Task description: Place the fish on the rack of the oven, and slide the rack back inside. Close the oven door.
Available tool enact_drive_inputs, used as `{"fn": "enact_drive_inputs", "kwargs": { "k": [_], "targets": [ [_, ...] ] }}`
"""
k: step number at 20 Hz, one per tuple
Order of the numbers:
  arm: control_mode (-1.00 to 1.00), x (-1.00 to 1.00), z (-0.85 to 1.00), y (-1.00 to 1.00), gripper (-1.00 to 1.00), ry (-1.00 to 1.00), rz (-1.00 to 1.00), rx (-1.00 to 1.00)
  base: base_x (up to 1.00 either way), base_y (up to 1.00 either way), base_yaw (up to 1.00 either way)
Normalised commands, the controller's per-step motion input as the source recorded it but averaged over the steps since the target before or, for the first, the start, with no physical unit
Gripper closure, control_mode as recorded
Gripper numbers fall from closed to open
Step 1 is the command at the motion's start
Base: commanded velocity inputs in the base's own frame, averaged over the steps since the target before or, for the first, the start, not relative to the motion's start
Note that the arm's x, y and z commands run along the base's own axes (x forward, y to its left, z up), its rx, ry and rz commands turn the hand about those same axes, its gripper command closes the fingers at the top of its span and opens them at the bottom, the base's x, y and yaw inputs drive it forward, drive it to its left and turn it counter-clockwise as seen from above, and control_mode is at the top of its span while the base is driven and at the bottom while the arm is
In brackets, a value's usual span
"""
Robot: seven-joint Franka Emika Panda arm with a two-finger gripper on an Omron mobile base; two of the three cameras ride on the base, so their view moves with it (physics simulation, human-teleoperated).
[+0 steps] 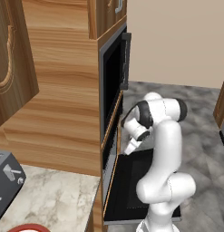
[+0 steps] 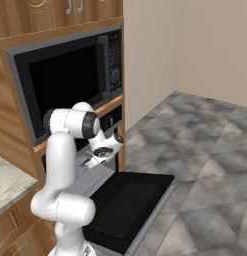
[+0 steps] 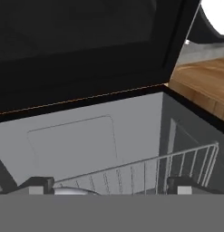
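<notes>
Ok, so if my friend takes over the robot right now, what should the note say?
Jaws open wide, holding nothing, above the rack.
Fish: probably the silver sliver below the jaws, on the rack.
Rack looks pushed in; oven door is down.
Done: fish placed, it seems.
Left: shut door.

Left base view: from behind and left of the arm (image 1: 165, 149), looking forward and down along the wood cabinet side; oven door (image 1: 131, 181) lies open at lower centre.

Right base view: from behind and right, facing the cabinet front; same arm at lower left, same door (image 2: 127, 202) at lower centre.

Hand view: close, looking into the oven (image 3: 104, 136); rack (image 3: 177, 170) at lower right.
</notes>
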Motion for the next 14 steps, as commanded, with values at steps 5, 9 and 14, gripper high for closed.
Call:
{"fn": "enact_drive_inputs", "kwargs": {
  "k": [5, 9, 14],
  "targets": [
    [-1.00, -0.78, 0.87, -0.88, -1.00, -0.07, 0.00, -0.14, 0.00, 0.00, 0.00],
    [-1.00, -0.83, 0.98, -0.93, -1.00, -0.17, 0.00, -0.11, 0.00, 0.00, 0.00],
    [-1.00, -0.99, 1.00, -0.92, -1.00, -0.25, 0.00, -0.04, 0.00, 0.00, 0.00]
  ]
}}
